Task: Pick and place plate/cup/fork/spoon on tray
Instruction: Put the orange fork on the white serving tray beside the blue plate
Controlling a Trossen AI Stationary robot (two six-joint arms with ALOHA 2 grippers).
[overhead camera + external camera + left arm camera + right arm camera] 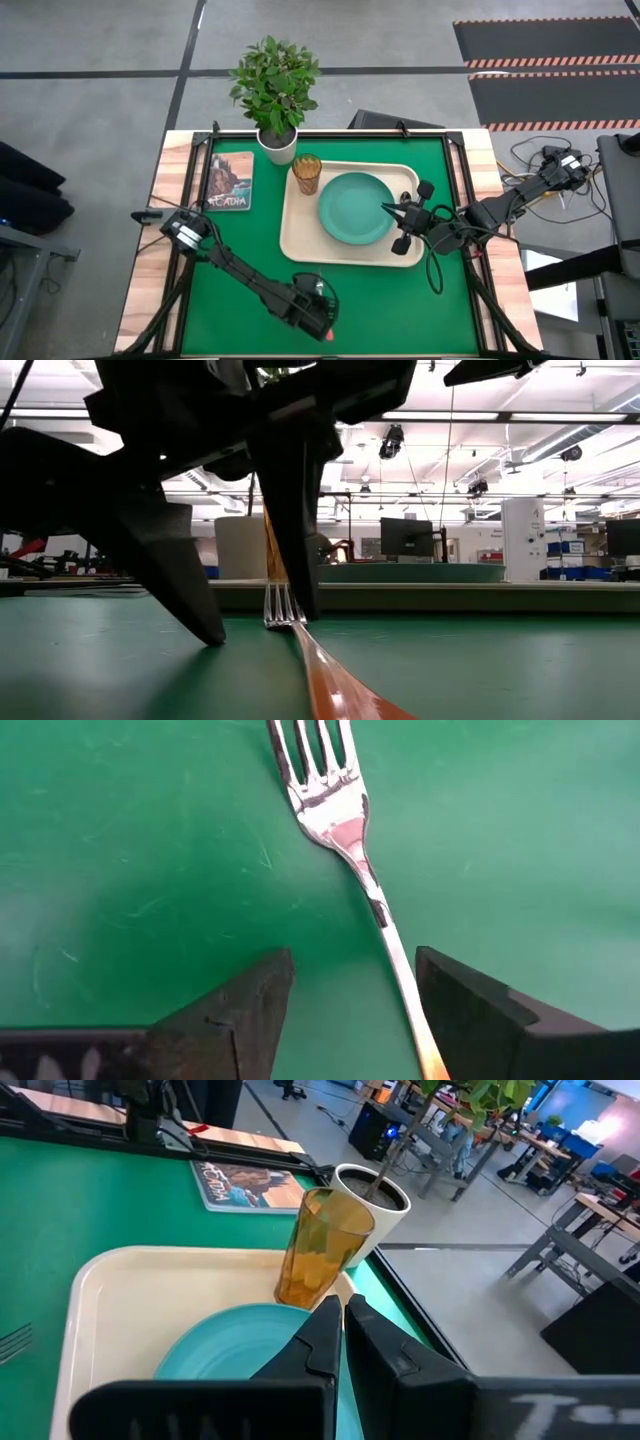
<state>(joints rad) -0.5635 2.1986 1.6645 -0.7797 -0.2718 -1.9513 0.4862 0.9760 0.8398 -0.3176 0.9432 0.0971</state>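
Grey floor (90, 40) (striped mats (545, 60)), ceiling lights (560, 415).

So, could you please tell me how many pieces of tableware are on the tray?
2: the plate in the tray's middle, and the cup at its far-left corner. The fork lies off it.

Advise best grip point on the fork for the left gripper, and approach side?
Grip the fork on its slim neck, just behind the tines, coming straight down. It lies flat on the green mat, and the open left gripper already straddles the shaft, so the fingers close across its narrow width.
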